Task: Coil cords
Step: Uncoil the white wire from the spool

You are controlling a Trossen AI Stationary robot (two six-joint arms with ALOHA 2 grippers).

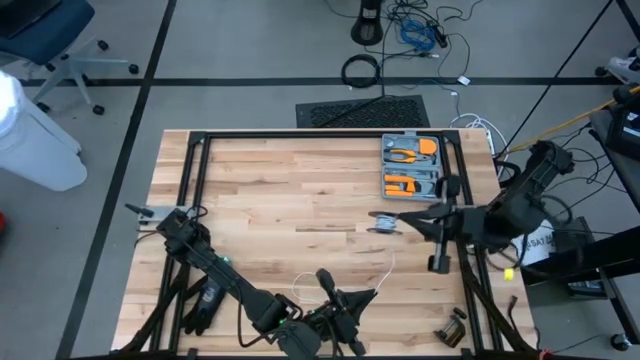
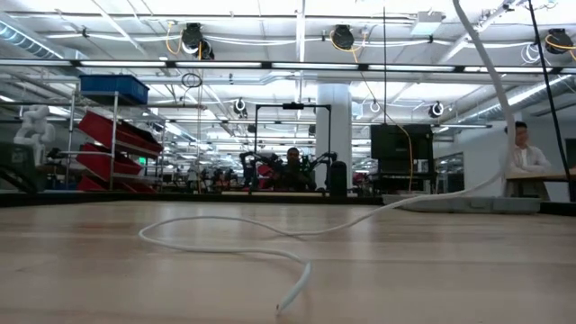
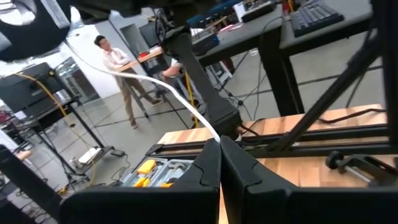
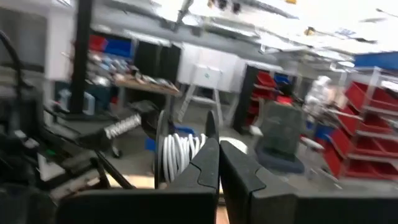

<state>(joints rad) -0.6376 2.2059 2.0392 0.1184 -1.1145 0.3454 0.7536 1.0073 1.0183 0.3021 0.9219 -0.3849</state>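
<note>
- One pale wooden table (image 1: 270, 200) with a black frame round it stands on a grey floor; the low view looks across its top into a large workshop hall with red shelving.
- Two dark arms reach over the table: the left one along the near edge, the right one from the right side.
- One grey tool case (image 1: 412, 165) holding orange-handled tools lies near the far right corner.
- The left gripper (image 1: 362, 297) sits at the near edge, its fingers (image 3: 208, 171) pinched together on the white cord (image 2: 225, 236), which runs up out of their tips.
- The right gripper (image 1: 405, 216) is right of centre, fingers pressed together on a wound bundle (image 4: 179, 154) of white cord.
- One loose white strand curves across the table to the left of the left gripper, its free end (image 2: 286, 301) lying on the wood.
</note>
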